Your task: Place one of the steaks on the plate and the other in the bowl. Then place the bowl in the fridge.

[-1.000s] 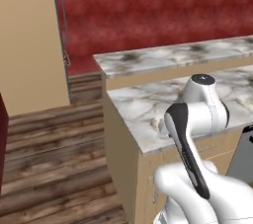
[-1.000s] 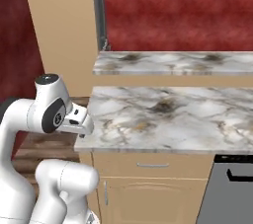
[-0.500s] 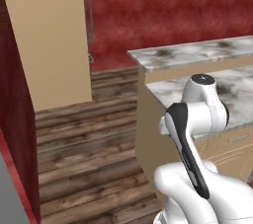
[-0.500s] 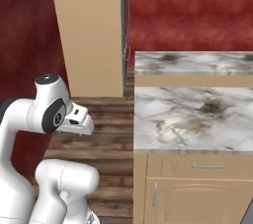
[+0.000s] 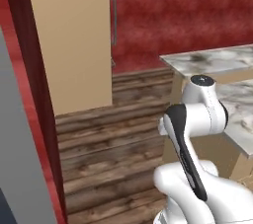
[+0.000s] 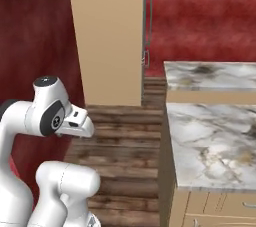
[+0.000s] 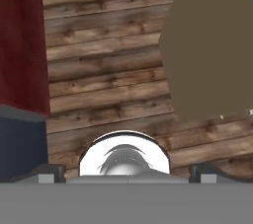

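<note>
We face a red wall [image 5: 188,16] and a tall tan wood panel [image 6: 107,36] with a bar handle [image 6: 148,26] at its edge, probably the fridge [image 5: 113,18] side, though we cannot be sure. The marble worktop [image 6: 215,141] sits to our right, bare where we see it. We judge we are driving: keep the arm tucked and clear of the worktop corner. Our end effector [image 7: 126,171] hangs open and empty above the plank floor [image 7: 104,65].

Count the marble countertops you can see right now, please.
2: a nearer marble countertop at the right of the right base view, over tan cabinets, and a farther marble countertop behind it, toward the red wall. More may lie beyond the frame.
</note>
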